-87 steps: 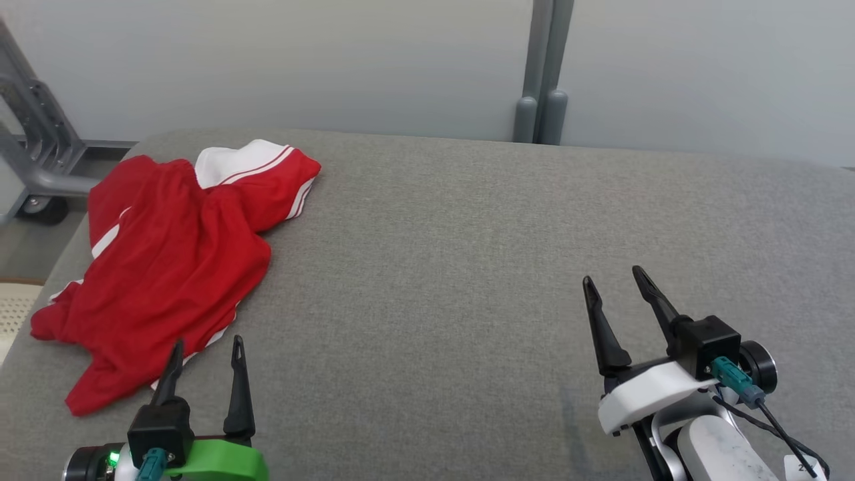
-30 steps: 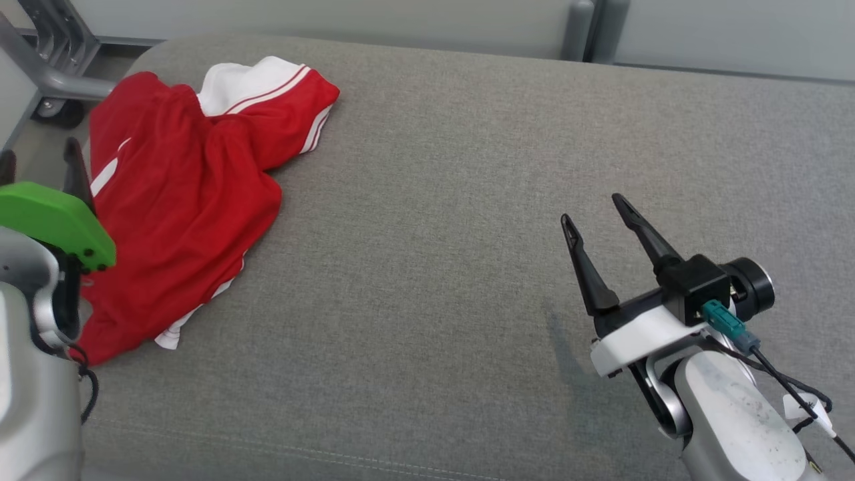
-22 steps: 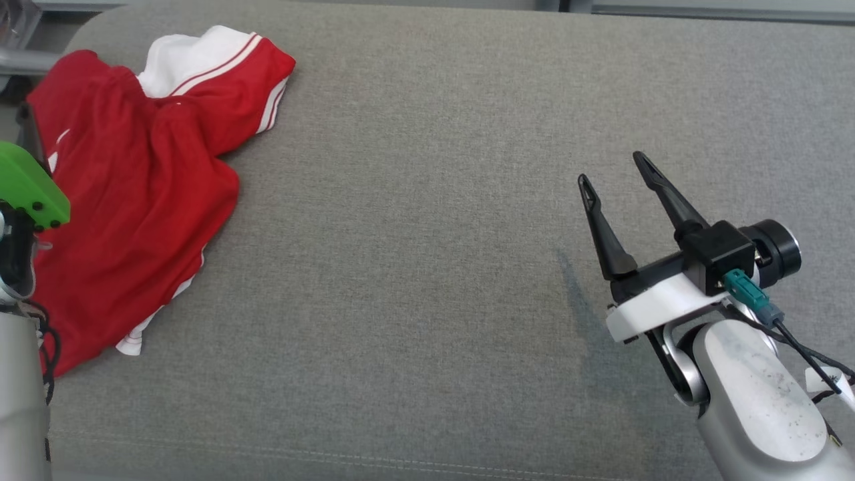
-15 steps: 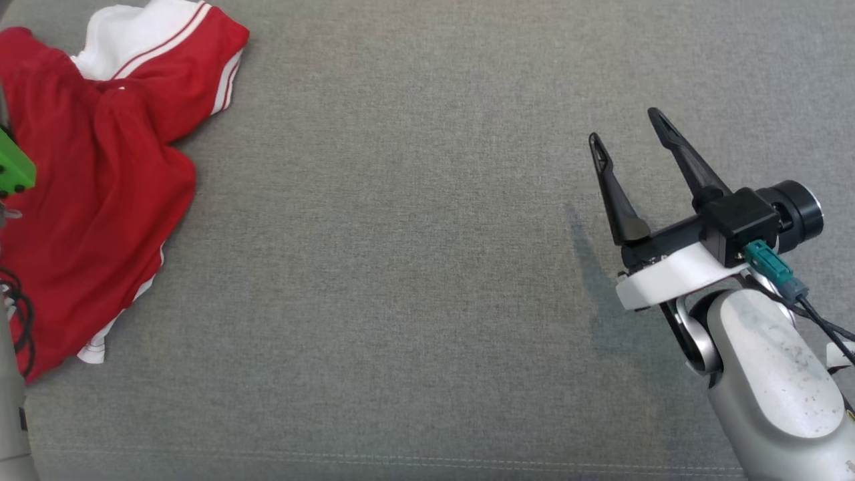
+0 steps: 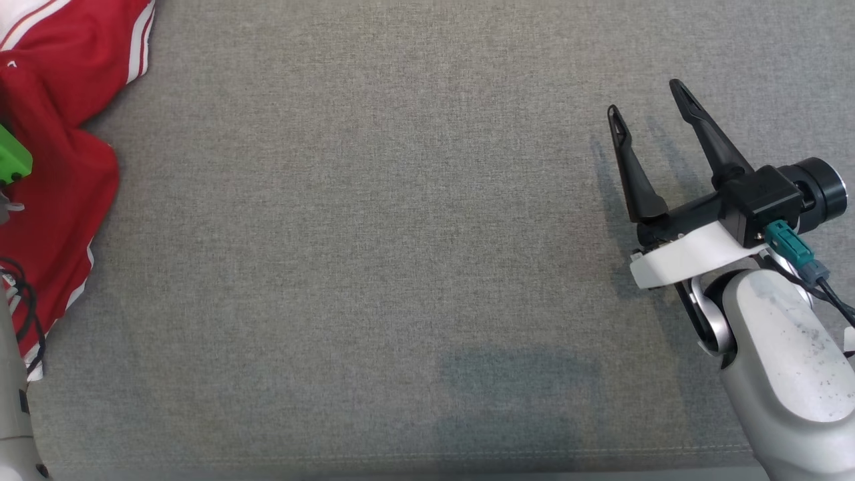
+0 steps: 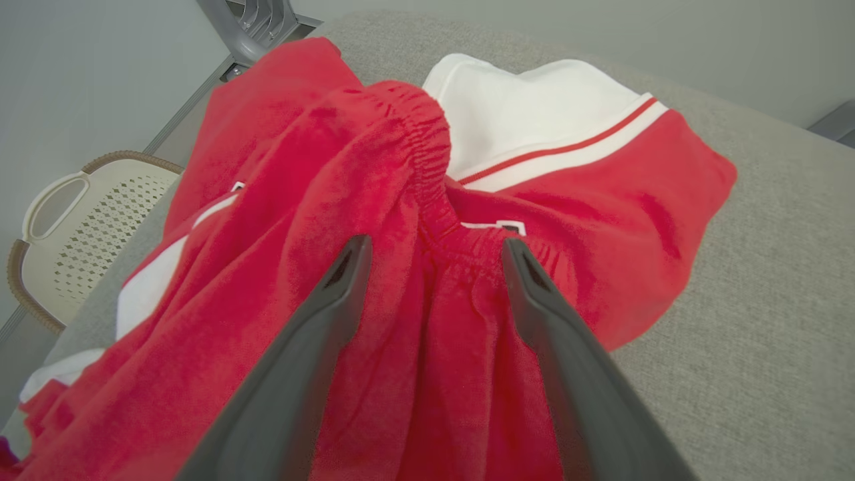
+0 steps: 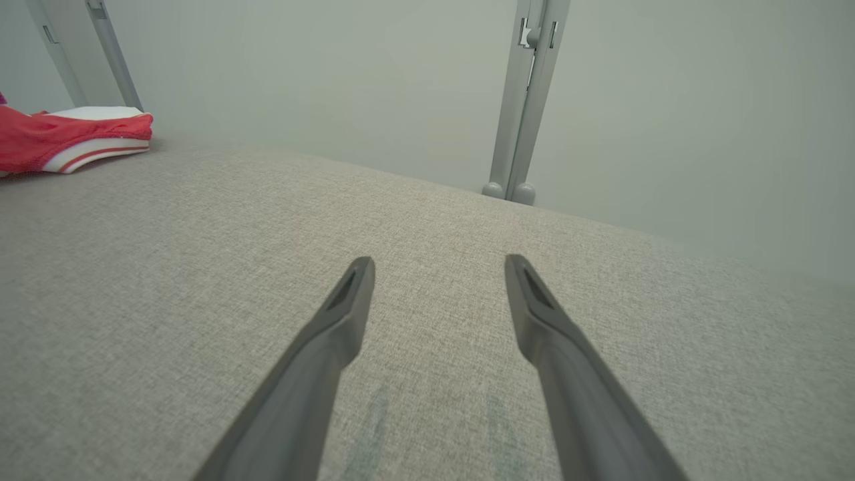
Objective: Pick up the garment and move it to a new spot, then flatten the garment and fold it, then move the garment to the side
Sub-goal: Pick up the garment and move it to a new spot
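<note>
Left gripper (image 6: 435, 246) now over edge-cropped garment (image 6: 300, 167)

The right end effector (image 5: 644, 99) has two long black fingers (image 5: 634, 174) that taper to narrow tips, each with a slot-shaped hole near the end. They join a black base on a curved white bracket (image 5: 681, 257). Next to it are a black block (image 5: 761, 200) and a black cylinder (image 5: 825, 190), with a teal connector (image 5: 785, 240) and its black cable (image 5: 835, 297) beneath. The forearm (image 5: 781, 354) is pale grey with dark specks. The left end effector (image 6: 435, 244) has the same dark fingers, a bright green bracket (image 5: 10, 160) and thin black wires (image 5: 35, 314).
</note>
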### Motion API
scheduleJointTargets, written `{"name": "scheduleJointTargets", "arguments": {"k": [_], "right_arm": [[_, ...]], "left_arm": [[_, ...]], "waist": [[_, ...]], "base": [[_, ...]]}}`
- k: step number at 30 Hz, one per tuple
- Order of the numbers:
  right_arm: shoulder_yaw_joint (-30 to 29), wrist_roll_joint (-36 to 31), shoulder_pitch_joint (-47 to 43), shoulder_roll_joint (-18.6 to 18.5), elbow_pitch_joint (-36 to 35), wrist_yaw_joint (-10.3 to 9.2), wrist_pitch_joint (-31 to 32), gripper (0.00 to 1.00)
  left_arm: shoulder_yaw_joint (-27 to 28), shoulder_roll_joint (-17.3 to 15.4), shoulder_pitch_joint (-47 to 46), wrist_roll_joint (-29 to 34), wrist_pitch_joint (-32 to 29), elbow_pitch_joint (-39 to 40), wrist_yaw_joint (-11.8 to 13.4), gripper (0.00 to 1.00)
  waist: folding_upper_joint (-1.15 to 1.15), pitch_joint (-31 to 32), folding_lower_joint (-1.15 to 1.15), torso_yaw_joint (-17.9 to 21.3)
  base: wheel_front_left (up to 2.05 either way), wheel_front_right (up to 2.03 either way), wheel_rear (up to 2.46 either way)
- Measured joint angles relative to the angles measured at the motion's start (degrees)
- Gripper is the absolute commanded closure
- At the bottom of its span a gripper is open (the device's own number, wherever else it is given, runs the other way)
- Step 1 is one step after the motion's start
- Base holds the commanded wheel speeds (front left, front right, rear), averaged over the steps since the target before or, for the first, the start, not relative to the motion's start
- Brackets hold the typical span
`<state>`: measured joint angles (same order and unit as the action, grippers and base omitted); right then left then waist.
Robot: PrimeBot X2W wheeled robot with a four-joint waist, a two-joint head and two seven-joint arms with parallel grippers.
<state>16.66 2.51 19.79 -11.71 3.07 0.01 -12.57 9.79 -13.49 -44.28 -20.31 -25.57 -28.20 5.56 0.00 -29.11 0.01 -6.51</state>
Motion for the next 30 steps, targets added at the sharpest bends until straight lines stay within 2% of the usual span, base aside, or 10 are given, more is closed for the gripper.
{"name": "scheduleJointTargets", "arguments": {"k": [20, 21, 22, 30], "right_arm": [[0.53, 0.00, 0.97, -0.04, 1.03, 0.60, -0.49, 0.00], [0.52, 0.00, 0.99, -0.04, 1.10, 0.60, -0.49, 0.00], [0.53, 0.00, 1.04, -0.04, 1.20, 0.60, -0.49, 0.00], [-0.07, 0.02, 1.26, -0.08, 3.08, 0.42, -0.92, 0.00]], "left_arm": [[-0.29, -0.81, -0.40, 4.31, 5.60, -7.67, 0.58, 0.00], [-0.26, -0.73, -0.40, 4.31, 6.44, -7.76, 0.58, 0.64], [-0.26, -0.64, -0.44, 4.32, 7.06, -7.89, 0.58, 1.00], [-0.68, 1.40, -0.70, 3.80, 12.46, -9.40, 0.45, 1.00]], "waist": [[0.00, -1.85, 0.00, 0.00], [0.00, -1.88, 0.00, 0.04], [0.00, -1.89, 0.00, 0.06], [0.00, -0.60, 0.00, -0.34]], "base": [[0.00, 0.00, 0.00], [0.00, 0.00, 0.00], [0.00, 0.00, 0.00], [0.00, 0.00, 0.00]]}}
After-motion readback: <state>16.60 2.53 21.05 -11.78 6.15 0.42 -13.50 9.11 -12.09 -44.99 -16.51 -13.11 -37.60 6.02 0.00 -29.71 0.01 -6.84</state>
